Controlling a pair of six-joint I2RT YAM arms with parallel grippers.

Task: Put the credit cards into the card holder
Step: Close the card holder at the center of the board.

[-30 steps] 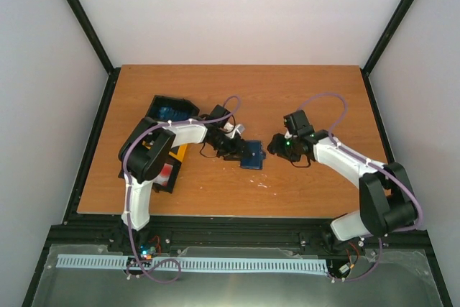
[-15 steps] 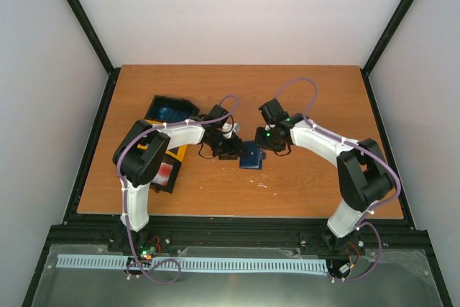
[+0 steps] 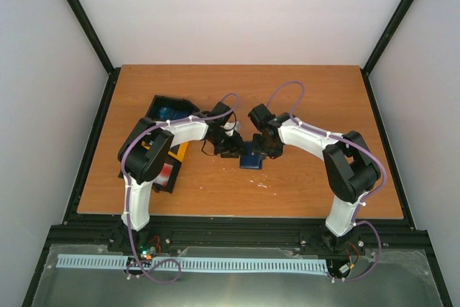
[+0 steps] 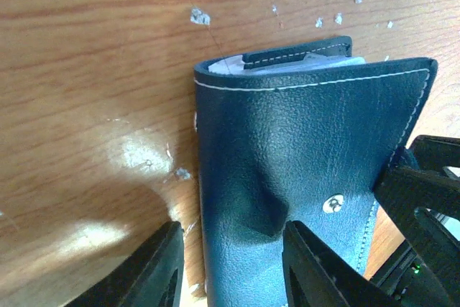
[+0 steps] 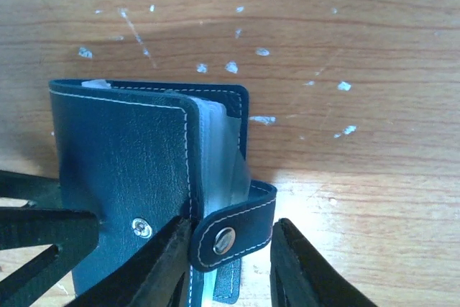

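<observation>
Card holder [image 3: 251, 157] lies nearly shut on the counter [image 3: 309, 91] between the 2 claws, long axis running straight ahead of their fingers. The left claw [image 4: 233, 249], apart, straddles its spine edge; the right claw [image 5: 231, 229] straddles the snap strap [image 5: 241, 213] at its opening edge.

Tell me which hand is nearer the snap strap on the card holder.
Right. The right hand straddles the snap strap, one finger either side. The left hand is at the card holder's opposite edge, across the cover.
</observation>
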